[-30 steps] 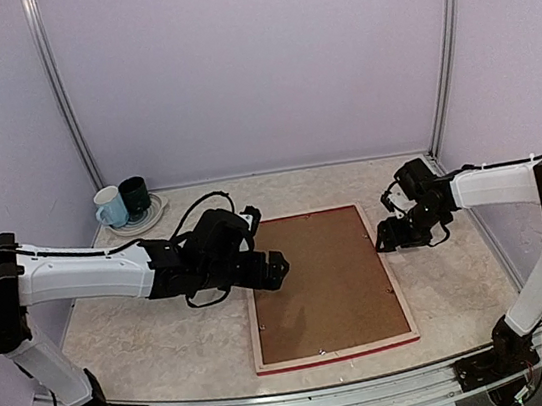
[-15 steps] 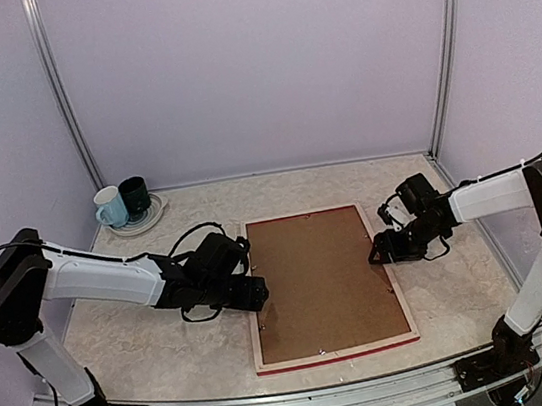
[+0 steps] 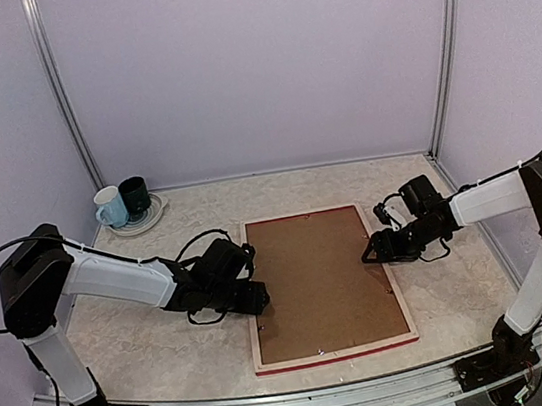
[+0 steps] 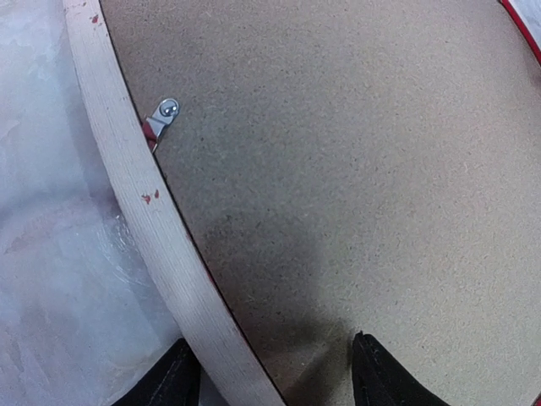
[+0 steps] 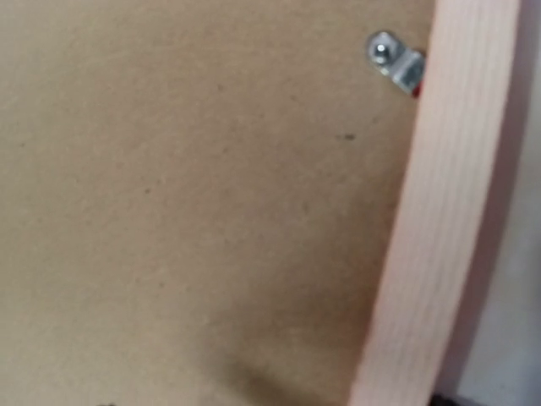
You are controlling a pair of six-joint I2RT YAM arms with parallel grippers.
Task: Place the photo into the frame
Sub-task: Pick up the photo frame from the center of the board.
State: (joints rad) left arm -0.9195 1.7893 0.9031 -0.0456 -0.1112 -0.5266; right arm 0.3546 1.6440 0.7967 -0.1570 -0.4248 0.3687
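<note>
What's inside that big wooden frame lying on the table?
A flat brown backing board fills the pale-edged rectangular wooden frame, pinned by small metal tabs. Anything beneath the board is covered.

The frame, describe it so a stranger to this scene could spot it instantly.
Look at the centre of the marbled table, away from the far-left mugs. The frame lies flat there: a pale wood rim, red along its near edge, around a brown backing board.
</note>
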